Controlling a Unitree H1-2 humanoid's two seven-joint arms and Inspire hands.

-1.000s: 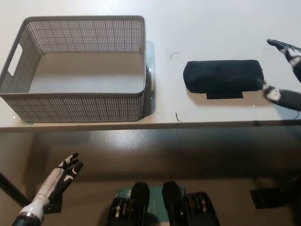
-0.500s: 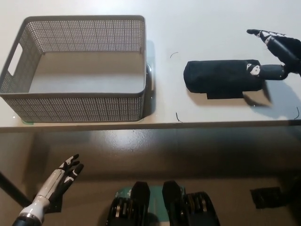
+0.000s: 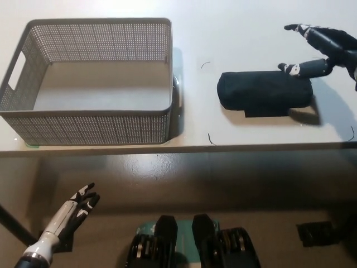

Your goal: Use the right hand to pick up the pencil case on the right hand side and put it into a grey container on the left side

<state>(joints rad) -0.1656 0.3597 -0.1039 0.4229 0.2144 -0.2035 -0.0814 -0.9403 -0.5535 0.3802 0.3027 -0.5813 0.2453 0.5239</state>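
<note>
Over pencil case (image 3: 263, 92) far end, right robot hand (image 3: 319, 50) spread open, one fingertip touching it

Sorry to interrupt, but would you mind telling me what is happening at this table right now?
The robot's black right hand is open above the far right end of the black pencil case, which lies on the white table and is not yet grasped. The grey container stands to the left, with nothing in it. The white left hand rests low, below the table edge.
</note>
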